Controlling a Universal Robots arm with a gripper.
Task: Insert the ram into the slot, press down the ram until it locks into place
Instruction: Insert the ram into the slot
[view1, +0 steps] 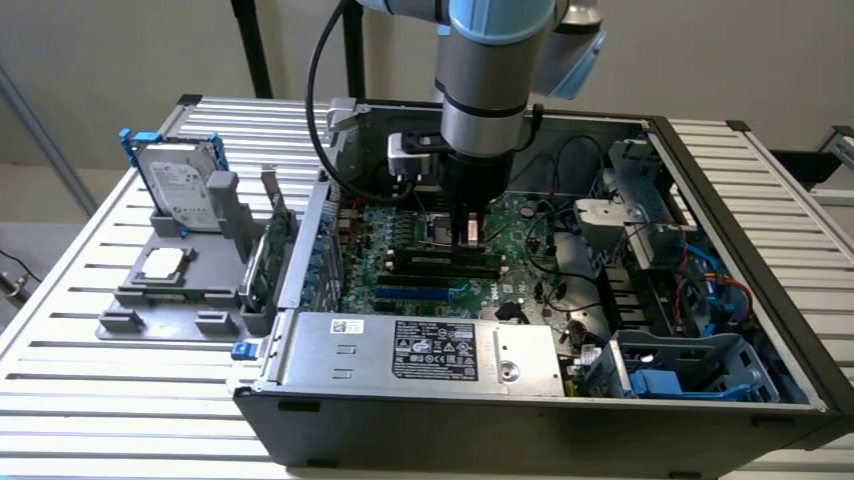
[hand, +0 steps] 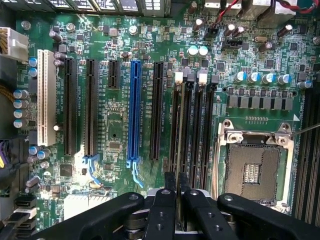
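Ram stick (hand: 177, 160) stands on its thin edge between the fingertips of the gripper (hand: 176, 182), lying lengthwise over the slot (hand: 182, 115), the black memory socket nearest the row of expansion connectors. From the wrist view the two black fingers (hand: 164, 200) are drawn almost together, with only the board's narrow edge between them, so they have the ram stick pinched from both sides. I cannot tell whether its lower edge is seated in the slot or just touching it. The white latch (hand: 178, 76) at the slot's far end sits level with the one on the neighbouring socket (hand: 202, 76). Beside the memory sockets on one side is the open CPU socket (hand: 252, 170) with its metal frame, and on the other side a long blue connector (hand: 134, 110), several black ones and a white one (hand: 46, 100), all on the green motherboard (hand: 115, 115). In the exterior view the arm (view1: 487, 90) reaches straight down into the open computer case (view1: 747, 230), its gripper (view1: 467, 240) low over the black sockets in the middle of the board. A silver power supply (view1: 414, 350) fills the near corner of the case. Toward the exterior view's left, a hard drive (view1: 180, 185) stands upright in a grey holder (view1: 167, 290) on the slatted table (view1: 80, 330).
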